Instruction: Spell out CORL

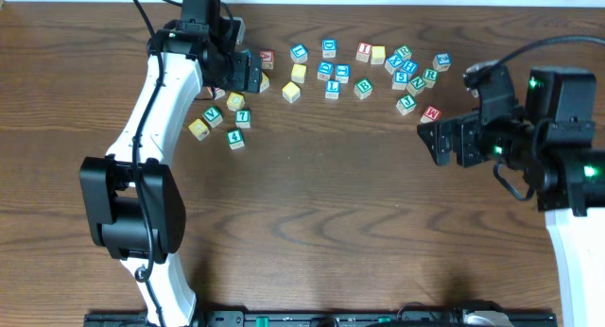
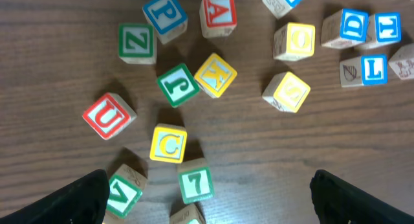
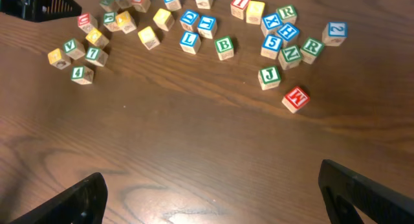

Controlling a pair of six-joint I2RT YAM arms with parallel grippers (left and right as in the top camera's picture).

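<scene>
Dark wood tabletop point(image 1: 312, 223), with a loose scatter of letter cubes along its far side.

Left arm point(image 1: 156, 110), white, reaches over the scatter's left end. Right arm point(image 1: 558, 129) sits at the right edge, well apart from most cubes.

Left hand point(image 2: 208, 179): fingers spread wide, gripping nothing, hovering above the left cluster. Right hand point(image 3: 210, 179): fingers just as wide, empty, over bare wood. Its nearest cube is a red-lettered cube point(image 3: 295, 98).

Task cubes, all lying on the tabletop:
- Yellow C cube point(image 2: 169, 144): just ahead of the gap between the left hand's fingers, its corner touching a green 7 cube point(image 2: 194, 183).
- Yellow O cube point(image 2: 296, 41): farther along the scatter toward the middle, apart from the C.
- Blue L cube point(image 2: 372, 68): just beyond the O.
- Green R cube point(image 3: 312, 48): far off at the right end.

The four are scattered, not in a row.
</scene>
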